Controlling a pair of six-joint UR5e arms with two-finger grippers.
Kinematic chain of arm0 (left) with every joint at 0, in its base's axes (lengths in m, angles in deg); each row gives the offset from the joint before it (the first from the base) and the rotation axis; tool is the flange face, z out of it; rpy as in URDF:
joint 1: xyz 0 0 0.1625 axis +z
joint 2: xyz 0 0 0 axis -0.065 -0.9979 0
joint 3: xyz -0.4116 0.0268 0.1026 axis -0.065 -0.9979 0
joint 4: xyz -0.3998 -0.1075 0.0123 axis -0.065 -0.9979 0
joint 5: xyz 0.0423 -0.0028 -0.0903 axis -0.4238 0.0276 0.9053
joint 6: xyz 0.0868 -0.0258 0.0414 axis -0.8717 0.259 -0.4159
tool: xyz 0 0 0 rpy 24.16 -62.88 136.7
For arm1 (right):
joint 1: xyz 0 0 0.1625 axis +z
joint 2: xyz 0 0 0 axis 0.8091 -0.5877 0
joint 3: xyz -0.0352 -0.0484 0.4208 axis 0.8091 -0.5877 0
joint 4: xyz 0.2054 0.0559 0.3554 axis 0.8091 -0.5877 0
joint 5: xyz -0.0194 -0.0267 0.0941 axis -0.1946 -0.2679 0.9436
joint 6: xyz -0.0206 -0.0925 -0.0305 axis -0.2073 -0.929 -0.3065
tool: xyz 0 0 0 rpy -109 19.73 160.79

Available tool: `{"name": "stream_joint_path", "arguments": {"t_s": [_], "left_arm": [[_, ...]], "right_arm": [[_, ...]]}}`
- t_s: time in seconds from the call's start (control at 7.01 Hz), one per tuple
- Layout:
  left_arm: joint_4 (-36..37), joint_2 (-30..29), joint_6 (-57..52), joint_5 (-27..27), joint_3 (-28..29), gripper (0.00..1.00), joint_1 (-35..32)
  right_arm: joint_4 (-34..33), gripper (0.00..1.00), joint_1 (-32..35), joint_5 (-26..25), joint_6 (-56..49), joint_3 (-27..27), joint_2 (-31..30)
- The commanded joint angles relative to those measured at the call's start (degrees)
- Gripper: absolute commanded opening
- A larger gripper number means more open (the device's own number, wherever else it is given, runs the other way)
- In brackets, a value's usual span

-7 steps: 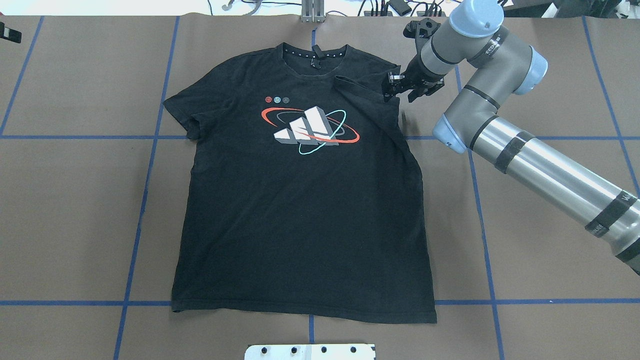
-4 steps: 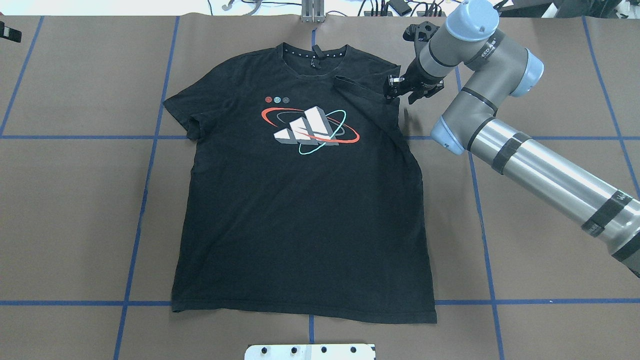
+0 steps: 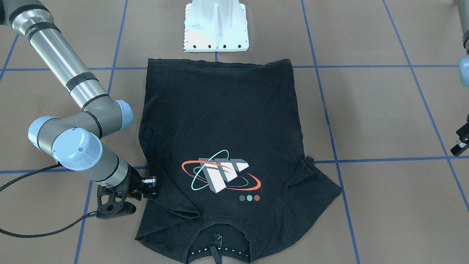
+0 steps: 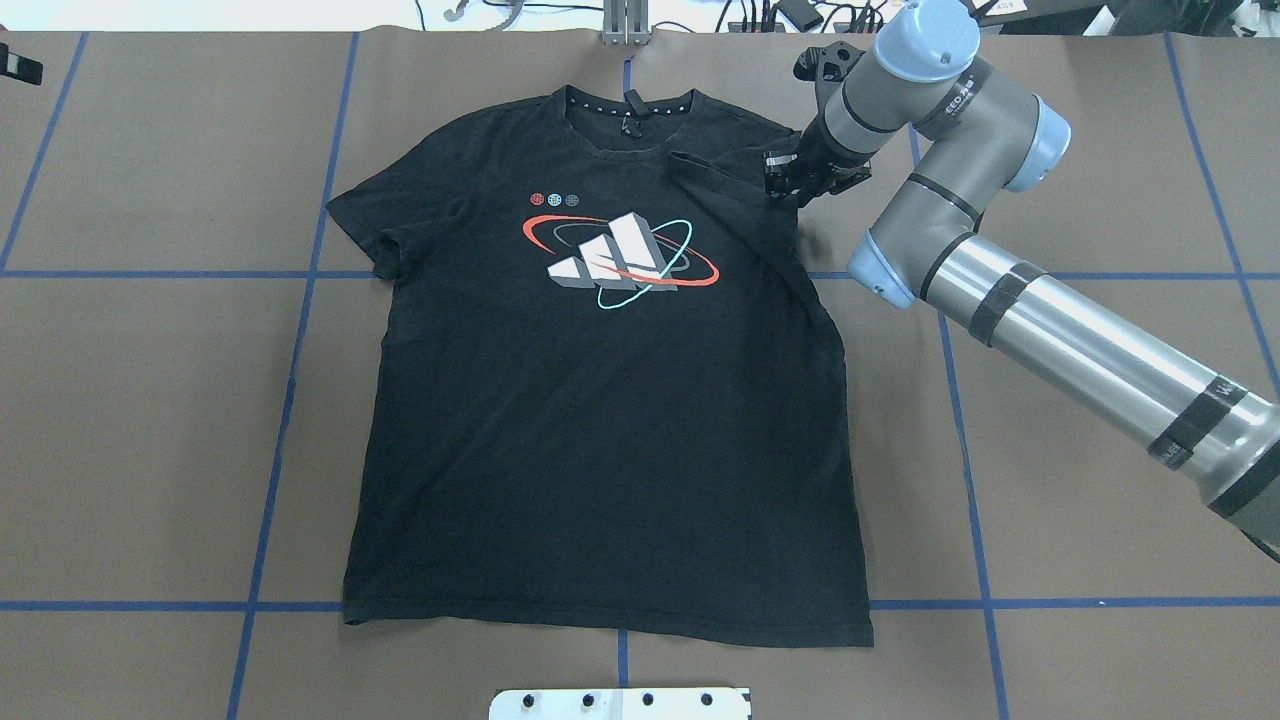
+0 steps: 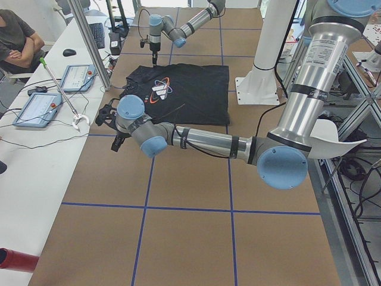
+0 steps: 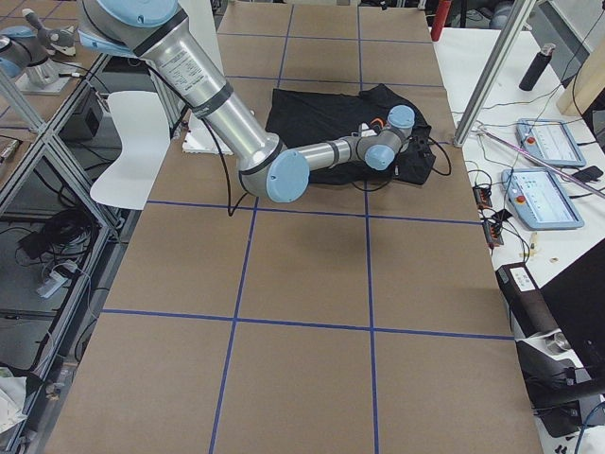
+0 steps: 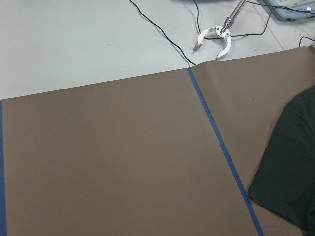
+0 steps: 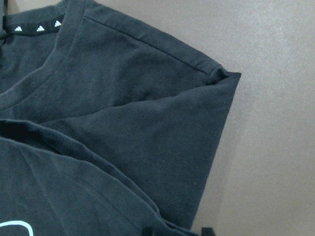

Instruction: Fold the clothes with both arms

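- Right gripper [image 4: 785,180] sits low at the folded-in sleeve edge of the T-shirt [image 4: 600,450], tips a modest gap apart with the cloth's edge between them, nothing pinched yet
- Left gripper [image 3: 461,141] hangs well aside over bare table [image 4: 150,400]; I cannot tell whether it is parted
- The shirt lies flat, graphic up, collar away from the robot, hem nearest the base plate [image 4: 620,703]
- Judged light, limp and drapey: take it at the hem corners or shoulder seams, where doubled cloth gives bite

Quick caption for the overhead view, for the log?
Right tool at the folded-in sleeve of a black T-shirt lying face up on the table.
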Motion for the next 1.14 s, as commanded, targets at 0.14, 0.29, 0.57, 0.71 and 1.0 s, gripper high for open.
{"name": "stream_joint_path", "arguments": {"t_s": [0.14,0.29,0.57,0.71,1.0], "left_arm": [[-0.02,0.0,0.0,0.01,-0.07,0.99,0.08],[-0.02,0.0,0.0,0.01,-0.07,0.99,0.08],[-0.02,0.0,0.0,0.01,-0.07,0.99,-0.01],[-0.02,0.09,0.0,0.01,-0.07,0.99,-0.01],[-0.02,0.26,0.0,0.01,-0.07,0.99,-0.09]], "right_arm": [[0.03,0.35,-0.28,0.01,-0.06,-0.03,-0.09],[0.12,0.16,-0.19,0.01,-0.15,0.14,0.0],[0.12,0.0,0.42,0.53,-0.32,0.67,0.79],[0.38,0.0,0.6,0.97,-0.67,1.72,0.79],[0.38,0.0,-0.62,2.73,-0.68,5.31,0.88]]}}
